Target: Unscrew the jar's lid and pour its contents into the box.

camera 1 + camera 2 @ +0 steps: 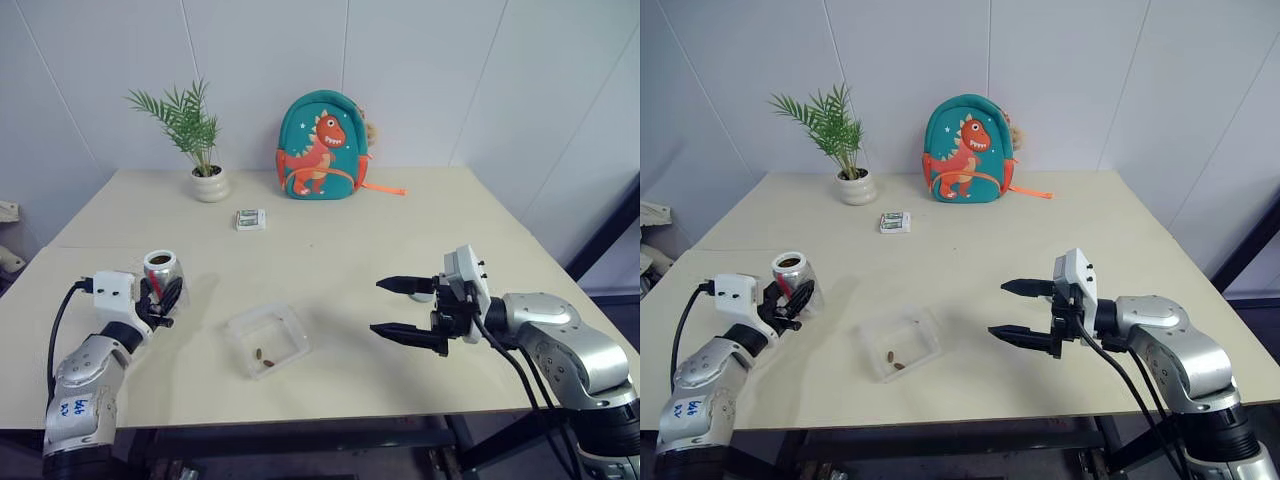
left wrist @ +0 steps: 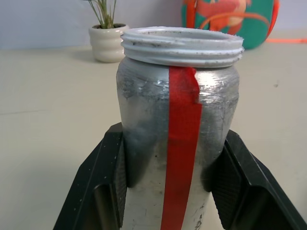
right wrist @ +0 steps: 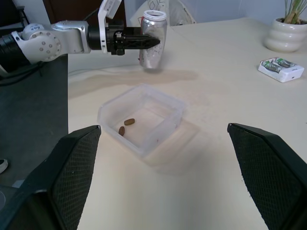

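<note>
The jar (image 1: 160,270), lidless and upright, is sitting clamped in the left claw (image 1: 158,297) at the bench's (image 1: 420,220) near left, apparently only partly emptied (pellets (image 3: 125,126) are lying in the box (image 1: 268,340) mid-bench). The right claw (image 1: 408,311) is hovering wide open, gripping nothing.

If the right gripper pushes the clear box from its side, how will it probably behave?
The box looks like thin clear plastic holding two small pellets, so it is probably very light and would slide on the smooth table rather than resist. Being shallow and wide, it seems unlikely to tip. Its thin walls may flex if squeezed.
</note>
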You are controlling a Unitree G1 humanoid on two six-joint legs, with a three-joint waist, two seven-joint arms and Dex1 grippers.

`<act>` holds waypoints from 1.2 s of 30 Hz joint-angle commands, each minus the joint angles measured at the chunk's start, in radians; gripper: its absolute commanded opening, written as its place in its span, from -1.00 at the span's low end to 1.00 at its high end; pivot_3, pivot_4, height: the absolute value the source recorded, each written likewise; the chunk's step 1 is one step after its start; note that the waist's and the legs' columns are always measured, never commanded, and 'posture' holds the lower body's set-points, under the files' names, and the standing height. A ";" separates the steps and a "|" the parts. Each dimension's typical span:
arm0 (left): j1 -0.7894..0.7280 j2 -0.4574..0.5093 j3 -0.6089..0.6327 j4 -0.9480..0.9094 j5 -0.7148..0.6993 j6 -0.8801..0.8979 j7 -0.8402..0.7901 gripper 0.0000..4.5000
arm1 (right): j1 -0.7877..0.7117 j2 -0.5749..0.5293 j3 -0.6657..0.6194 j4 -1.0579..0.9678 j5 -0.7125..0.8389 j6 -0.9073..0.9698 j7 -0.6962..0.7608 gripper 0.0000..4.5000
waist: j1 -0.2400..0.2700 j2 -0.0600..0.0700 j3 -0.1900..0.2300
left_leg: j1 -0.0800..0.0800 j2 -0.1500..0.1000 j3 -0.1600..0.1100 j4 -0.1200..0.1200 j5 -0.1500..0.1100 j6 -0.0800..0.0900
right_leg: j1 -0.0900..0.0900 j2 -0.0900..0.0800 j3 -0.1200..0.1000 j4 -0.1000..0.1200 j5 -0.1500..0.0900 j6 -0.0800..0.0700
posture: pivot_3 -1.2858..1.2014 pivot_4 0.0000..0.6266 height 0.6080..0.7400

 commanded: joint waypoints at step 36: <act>0.368 0.411 0.187 -0.423 -0.257 0.088 -0.487 0.98 | -0.118 -0.052 0.006 0.208 -0.097 -0.250 0.221 1.00 | -0.004 -0.001 0.000 | -0.004 0.003 0.005 -0.004 -0.006 0.006 | 0.001 -0.001 0.001 -0.023 0.001 -0.013 | 0.03 -0.52 1.00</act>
